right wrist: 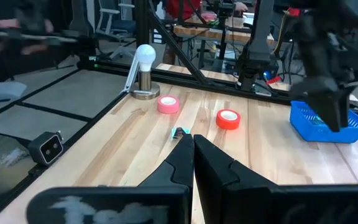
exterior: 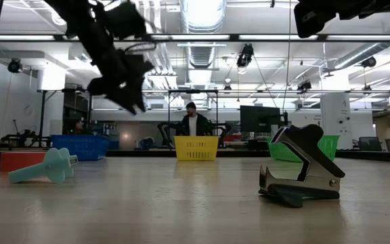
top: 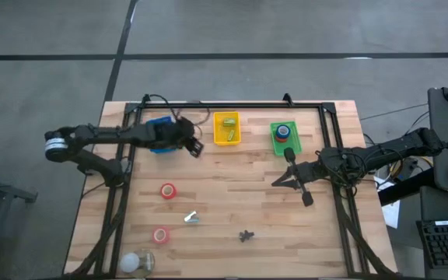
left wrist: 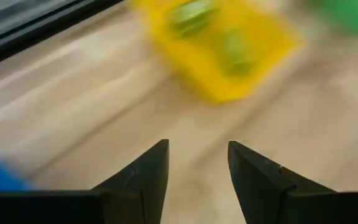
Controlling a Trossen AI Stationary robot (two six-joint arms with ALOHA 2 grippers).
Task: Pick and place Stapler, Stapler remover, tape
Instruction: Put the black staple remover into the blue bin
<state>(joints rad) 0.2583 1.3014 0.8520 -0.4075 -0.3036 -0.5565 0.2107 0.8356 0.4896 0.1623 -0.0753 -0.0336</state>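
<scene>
The left gripper [top: 196,147], jaws apart and empty, hangs between the blue basket [top: 159,124] and the yellow basket [top: 226,129] in the upper middle of the high view. The right gripper [top: 290,158], jaws shut on nothing, waits below the green basket [top: 285,138].

Risk, as I judge it: the small staple remover [top: 245,236] at lower centre could skid from a closing grip.

Count: two tape rolls, red [top: 168,190] and pink [top: 161,235]; one teal piece [top: 191,218]; three baskets. No loose stapler is discernible on the tabletop [top: 232,194].
</scene>
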